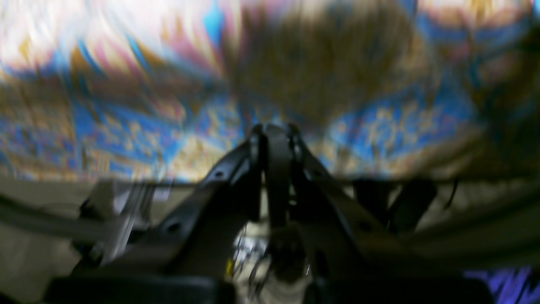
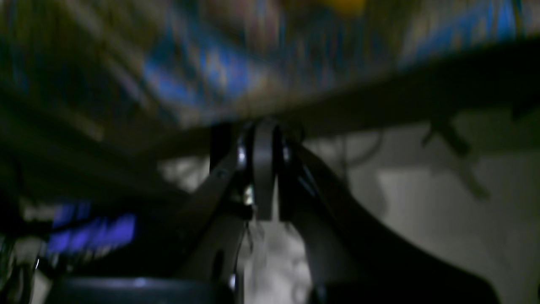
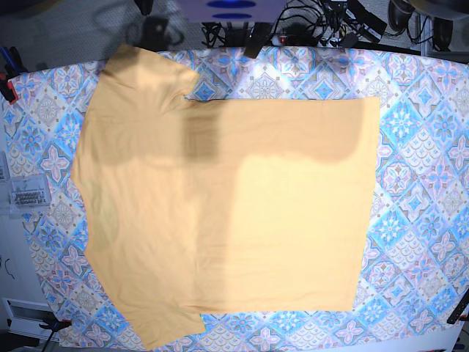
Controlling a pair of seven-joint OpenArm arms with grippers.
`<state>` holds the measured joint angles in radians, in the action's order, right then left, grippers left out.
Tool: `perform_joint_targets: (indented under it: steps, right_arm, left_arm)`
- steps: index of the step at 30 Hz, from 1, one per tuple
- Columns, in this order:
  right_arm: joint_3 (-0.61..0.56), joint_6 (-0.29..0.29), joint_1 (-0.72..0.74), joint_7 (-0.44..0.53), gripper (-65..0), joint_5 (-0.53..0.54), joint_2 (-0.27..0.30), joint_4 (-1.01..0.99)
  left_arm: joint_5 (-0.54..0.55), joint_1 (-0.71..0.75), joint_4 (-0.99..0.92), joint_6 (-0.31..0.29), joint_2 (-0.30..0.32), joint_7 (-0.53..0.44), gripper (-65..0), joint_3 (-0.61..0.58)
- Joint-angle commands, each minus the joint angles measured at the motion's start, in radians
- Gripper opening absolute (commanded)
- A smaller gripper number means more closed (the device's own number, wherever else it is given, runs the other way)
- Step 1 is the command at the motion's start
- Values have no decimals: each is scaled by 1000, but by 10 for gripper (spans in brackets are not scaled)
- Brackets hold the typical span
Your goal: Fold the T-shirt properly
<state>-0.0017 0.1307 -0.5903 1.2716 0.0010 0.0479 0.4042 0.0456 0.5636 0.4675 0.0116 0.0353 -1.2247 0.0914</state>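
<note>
The yellow-orange T-shirt (image 3: 234, 213) lies spread flat on the blue-and-pink tile-patterned cloth (image 3: 425, 183). Its sleeves point to the upper left and lower left, and its straight hem runs along the right. Broad shadows cross its upper half. Of my arms, only a gripper tip shows in the base view. In the blurred left wrist view my left gripper (image 1: 276, 128) is shut with nothing between its fingers, above the patterned cloth (image 1: 400, 122). My right gripper (image 2: 263, 124) is likewise shut and empty in the dark, blurred right wrist view. There a small yellow patch shows at the top edge, too blurred to tell what it is.
Cables and power strips (image 3: 308, 22) crowd the table's far edge. A small clear tray (image 3: 26, 194) sits off the cloth at the left. Clamps hold the cloth at its corners, such as one at the lower right (image 3: 458, 314).
</note>
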Motion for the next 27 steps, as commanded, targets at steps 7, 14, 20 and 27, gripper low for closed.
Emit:
perform_joint_targets:
  steps: [7, 14, 20, 27]
  right_arm:
    - [4, 4, -102, 29, -644, 6, 7, 256]
    - [4, 4, -148, 26, -643, 7, 22, 431]
    - [38, 4, -161, 23, -643, 4, 22, 497]
    - [38, 4, -171, -105, -605, 3, 22, 605]
  left_arm:
    - [-3, 62, 201, 3, 1, -30, -649, 3]
    - [1, 88, 319, 3, 1, -30, -648, 3]
    - [-3, 106, 417, 3, -1, -30, -648, 1]
    - [-5, 108, 469, 3, -1, -22, -577, -2]
